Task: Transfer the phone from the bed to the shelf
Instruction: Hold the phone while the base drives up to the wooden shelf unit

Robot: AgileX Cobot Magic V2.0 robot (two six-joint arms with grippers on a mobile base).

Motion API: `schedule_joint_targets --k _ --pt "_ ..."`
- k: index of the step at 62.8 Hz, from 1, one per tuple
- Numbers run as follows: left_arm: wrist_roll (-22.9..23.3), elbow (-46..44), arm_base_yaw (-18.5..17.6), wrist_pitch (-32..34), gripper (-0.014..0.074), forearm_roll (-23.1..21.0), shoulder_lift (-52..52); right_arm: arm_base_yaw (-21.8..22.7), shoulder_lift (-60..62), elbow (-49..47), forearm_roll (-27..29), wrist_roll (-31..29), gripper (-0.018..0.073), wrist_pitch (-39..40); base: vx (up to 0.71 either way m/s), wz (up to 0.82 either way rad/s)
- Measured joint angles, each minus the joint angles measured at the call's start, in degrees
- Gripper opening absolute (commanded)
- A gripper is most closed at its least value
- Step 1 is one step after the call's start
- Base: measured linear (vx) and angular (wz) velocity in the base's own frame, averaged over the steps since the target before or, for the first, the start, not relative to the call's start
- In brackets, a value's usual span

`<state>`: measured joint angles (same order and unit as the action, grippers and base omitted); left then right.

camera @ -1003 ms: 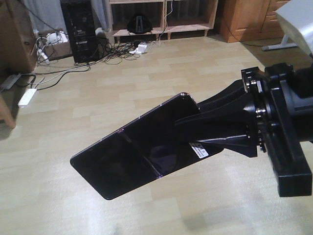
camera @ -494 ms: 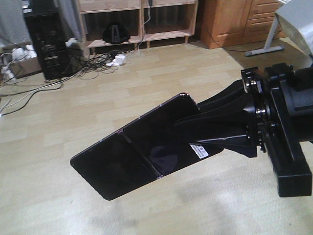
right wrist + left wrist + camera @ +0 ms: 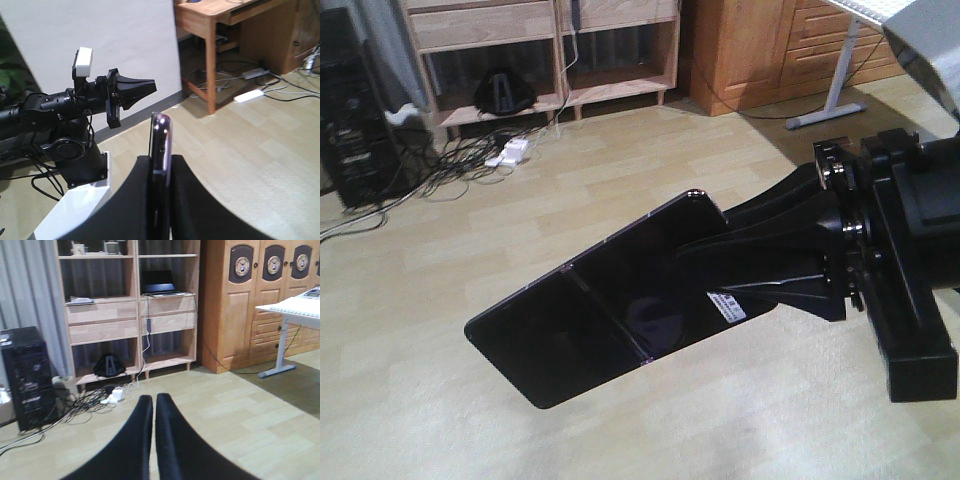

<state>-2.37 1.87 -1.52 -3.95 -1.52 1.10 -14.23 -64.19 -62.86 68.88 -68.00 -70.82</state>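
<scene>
Exterior front-facing view: my right hand (image 3: 715, 255) is clamped on the phone (image 3: 610, 310) at its stickered end. The rest of the phone projects beyond the fingertips, glossy face up and sloping down away from the hand. It is in the air, with only the wood floor (image 3: 470, 200) beneath it. In the right wrist-mounted view the phone appears edge-on between the two fingers, pinkish rim showing.

My left hand (image 3: 152, 405) has its fingers together with nothing between them, and it takes no part in the carry.

Status, as I judge it:
- Done: pick-up. The phone is off the bed, which appears in no view.
- In hand: transport toward the shelf (image 3: 112, 299). It stands well ahead of the left hand, across open floor.
- Left: closing that gap, raising the phone to board height, setting it flat, then opening the hand.

A laptop (image 3: 159, 282) occupies one board. At this range I cannot tell which board is free enough for the phone.
</scene>
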Motion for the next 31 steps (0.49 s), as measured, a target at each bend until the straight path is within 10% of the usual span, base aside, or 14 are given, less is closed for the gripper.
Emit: schedule_joint_targets --k 31 --pt "0.0 0.0 0.0 0.0 0.0001 0.0 0.0 0.0 0.1 0.0 0.0 0.0 -0.0003 0.0 0.49 -0.11"
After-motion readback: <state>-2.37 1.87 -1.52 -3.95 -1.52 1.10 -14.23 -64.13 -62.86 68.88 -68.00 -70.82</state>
